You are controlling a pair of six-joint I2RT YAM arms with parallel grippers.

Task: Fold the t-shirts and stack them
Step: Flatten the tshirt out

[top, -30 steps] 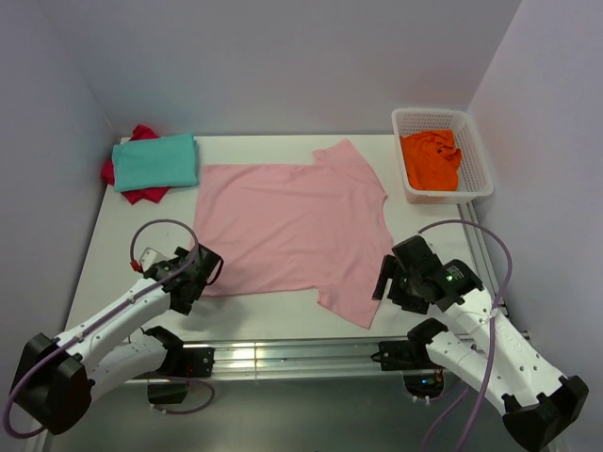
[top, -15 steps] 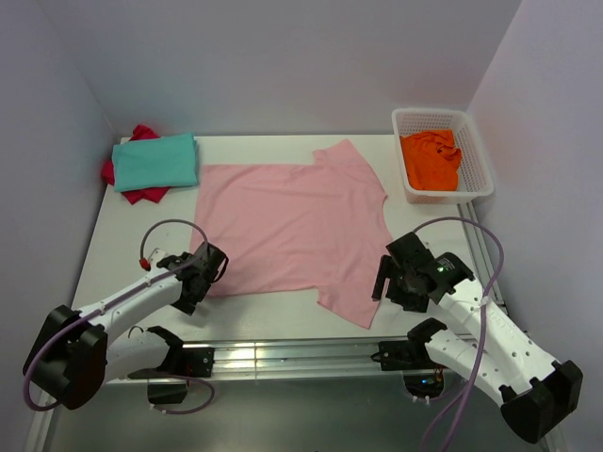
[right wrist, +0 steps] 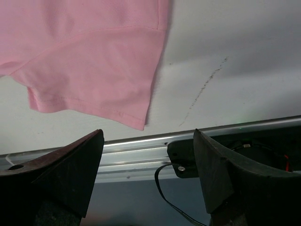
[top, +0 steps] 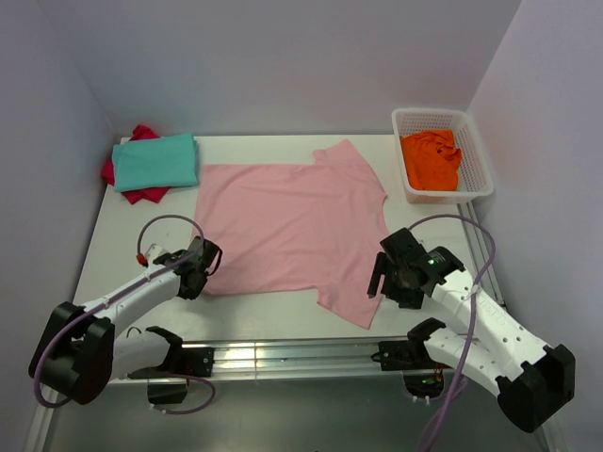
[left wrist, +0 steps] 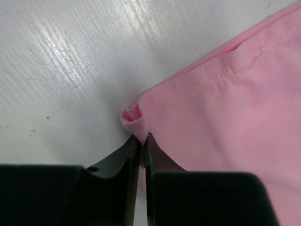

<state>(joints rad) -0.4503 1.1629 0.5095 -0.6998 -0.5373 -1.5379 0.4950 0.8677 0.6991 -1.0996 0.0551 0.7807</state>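
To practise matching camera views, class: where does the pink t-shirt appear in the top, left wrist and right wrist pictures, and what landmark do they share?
Top external: pink t-shirt spread flat mid-table.
Left wrist: fills the right side, its corner pinched in the left claw.
Right wrist: upper left, one sleeve and its hem.
Shared landmark: the white table, bare beside the shirt in every view.

Pink tee (top: 292,226); teal tee (top: 155,160); red tee (top: 143,195); orange tee (top: 431,160); white mesh basket (top: 430,112); white table (top: 141,235).
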